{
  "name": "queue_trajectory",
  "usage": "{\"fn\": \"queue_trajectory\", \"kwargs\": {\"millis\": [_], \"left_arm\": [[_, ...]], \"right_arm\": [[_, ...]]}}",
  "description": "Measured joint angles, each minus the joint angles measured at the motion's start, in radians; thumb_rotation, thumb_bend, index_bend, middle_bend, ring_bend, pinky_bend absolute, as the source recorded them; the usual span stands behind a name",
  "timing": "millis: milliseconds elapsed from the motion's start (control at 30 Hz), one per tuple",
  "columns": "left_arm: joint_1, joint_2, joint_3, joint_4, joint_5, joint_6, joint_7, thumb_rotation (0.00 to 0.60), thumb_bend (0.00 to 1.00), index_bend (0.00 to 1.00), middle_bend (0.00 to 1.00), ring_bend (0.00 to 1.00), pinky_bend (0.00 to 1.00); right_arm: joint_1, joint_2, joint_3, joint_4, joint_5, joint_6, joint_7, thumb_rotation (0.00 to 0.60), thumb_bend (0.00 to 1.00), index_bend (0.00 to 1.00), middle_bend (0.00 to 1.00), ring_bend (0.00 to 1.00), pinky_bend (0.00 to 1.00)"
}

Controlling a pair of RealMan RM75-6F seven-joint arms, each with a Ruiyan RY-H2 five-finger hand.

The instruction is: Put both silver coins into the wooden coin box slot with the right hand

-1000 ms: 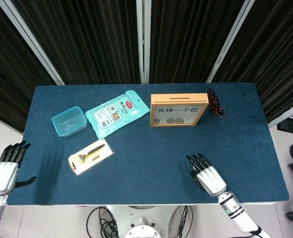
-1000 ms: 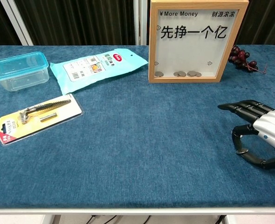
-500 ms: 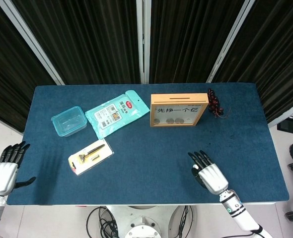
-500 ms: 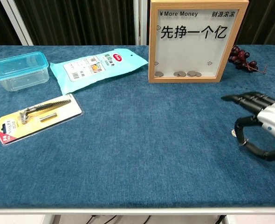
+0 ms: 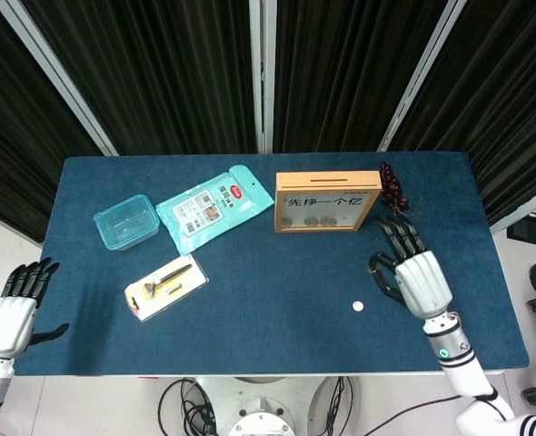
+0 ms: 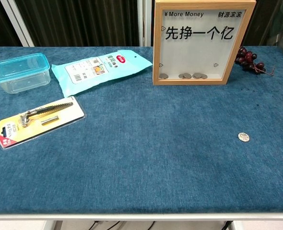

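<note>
Left robot hand (image 5: pixel 9 313) sits off the near left edge of the tabletop (image 5: pixel 268 272), fingers spread apart, nothing in it. Seen in head view only.

Beyond it, toward the far side: a clear plastic box (image 5: pixel 126 221) with a blue lid. In front of that box and right of the left robot hand, a carded tool pack (image 5: pixel 166 286) lies flat and slanted. Just right of the plastic box, a light blue wipes packet (image 5: pixel 213 207) lies flat, also slanted.

Wooden coin box (image 5: pixel 327 201) stands upright at the far middle, left of and beyond the right robot hand. Glass front carries printed characters and "More Money" in chest view. Several coins rest along the bottom inside the glass. The slot shows as a dark line on the top edge in head view.

One silver coin (image 5: pixel 359 306) lies flat on the bare blue cloth, just to the left of the right robot hand and nearer the front edge, not touching it. In chest view it sits alone, well apart from the coin box. A second loose coin I cannot find.

Right robot hand (image 5: pixel 411 272) hovers over the tabletop, fingers apart and pointing toward the far side, holding nothing. Out of chest view.

Bunch of dark grapes (image 5: pixel 393 189) lies just beyond its fingertips, right of the coin box.
</note>
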Motion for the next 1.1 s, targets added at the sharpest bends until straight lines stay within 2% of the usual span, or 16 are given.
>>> {"fn": "queue_trajectory", "kwargs": {"millis": [133, 233, 500, 800, 1100], "left_arm": [[-0.003, 0.007, 0.0, -0.019, 0.008, 0.003, 0.01, 0.6, 0.0, 0.0, 0.0, 0.0, 0.0], [-0.003, 0.011, 0.002, -0.028, 0.011, 0.005, 0.013, 0.6, 0.0, 0.0, 0.0, 0.0, 0.0], [0.0, 0.018, 0.007, -0.035, 0.014, 0.006, 0.01, 0.6, 0.0, 0.0, 0.0, 0.0, 0.0], [-0.002, 0.016, 0.01, -0.026, 0.011, -0.004, -0.001, 0.6, 0.0, 0.0, 0.0, 0.0, 0.0], [-0.004, 0.017, 0.01, -0.016, 0.007, -0.012, -0.014, 0.6, 0.0, 0.0, 0.0, 0.0, 0.0]], "right_arm": [[0.055, 0.08, 0.112, -0.119, 0.057, -0.028, -0.048, 0.6, 0.45, 0.76, 0.05, 0.0, 0.0], [0.099, 0.122, 0.187, -0.177, 0.14, -0.084, -0.088, 0.6, 0.45, 0.77, 0.05, 0.0, 0.0], [0.231, 0.168, 0.302, -0.222, 0.467, -0.261, -0.221, 0.6, 0.45, 0.78, 0.04, 0.0, 0.0], [0.388, 0.15, 0.37, -0.184, 0.86, -0.397, -0.357, 0.6, 0.44, 0.82, 0.07, 0.0, 0.0], [0.529, 0.16, 0.365, -0.164, 1.227, -0.468, -0.512, 0.6, 0.45, 0.82, 0.07, 0.0, 0.0]]}}
